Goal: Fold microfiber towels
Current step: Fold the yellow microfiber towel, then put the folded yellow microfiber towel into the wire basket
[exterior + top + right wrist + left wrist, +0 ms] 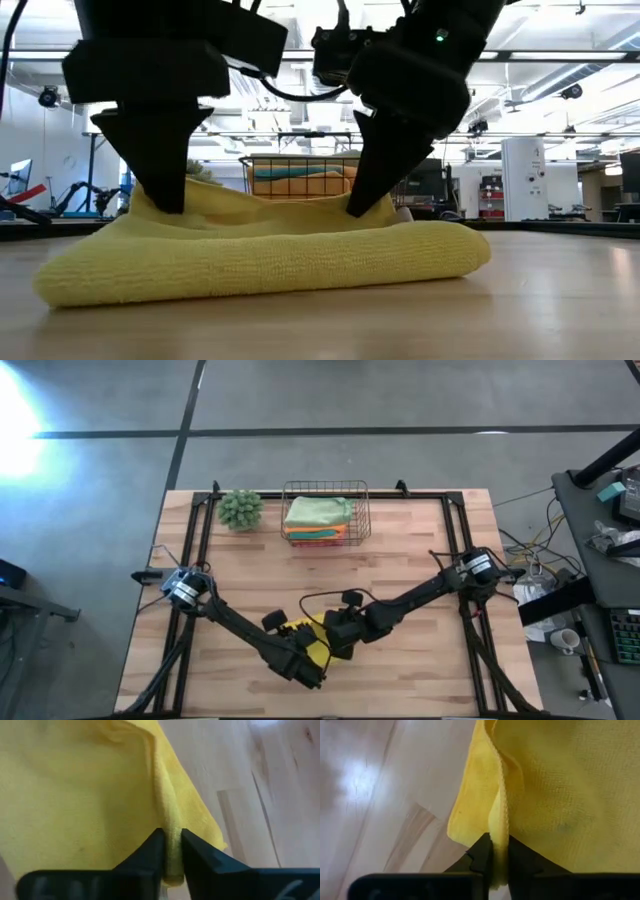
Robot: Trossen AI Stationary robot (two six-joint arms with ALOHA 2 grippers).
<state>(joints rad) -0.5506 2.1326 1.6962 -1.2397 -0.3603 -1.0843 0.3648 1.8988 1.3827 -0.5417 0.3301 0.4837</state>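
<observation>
The soft yellow microfiber towel [265, 262] lies folded on the wooden bench [420, 650], directly under both hands. The left hand [499, 862] pinches a raised edge of the cloth between nearly closed fingers, and the right hand [171, 857] does the same at the neighbouring corner; each holds only a thin ridge of fabric. Beyond the hands, a copper wire basket [325, 512] carries a stack of folded towels, a pale green one [318, 510] on top.

The fold seems nearly laid. To finish it well, I judge both hands should let go together, opening just enough to clear the pile, then lift straight up so the top layer is not dragged. Keeping the two pinched corners level with each other should leave the edges aligned.
</observation>
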